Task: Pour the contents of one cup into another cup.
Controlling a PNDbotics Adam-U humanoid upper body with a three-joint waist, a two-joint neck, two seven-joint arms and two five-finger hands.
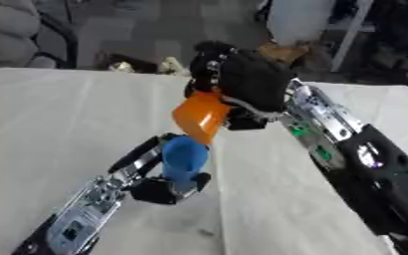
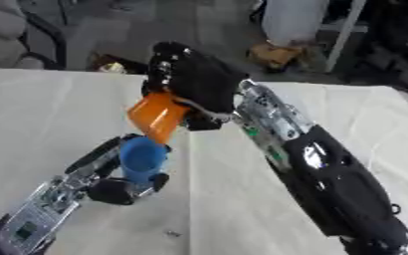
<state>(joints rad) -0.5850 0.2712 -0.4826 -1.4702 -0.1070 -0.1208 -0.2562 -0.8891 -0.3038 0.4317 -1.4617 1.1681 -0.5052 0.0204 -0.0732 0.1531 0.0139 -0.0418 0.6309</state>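
My right hand is shut on an orange cup, which is tipped steeply with its mouth pointing down and to the left. Just under its rim stands an upright blue cup, held above the table by my left hand, whose fingers curl round the cup's lower part. The orange rim sits right over the blue cup's open mouth. Whatever the cups hold is hidden from me. My right arm comes in from the lower right, my left arm from the lower left.
A white cloth covers the table, with a crease running down its middle. Beyond the far edge lie a floor with small items, a brown box and a white post.
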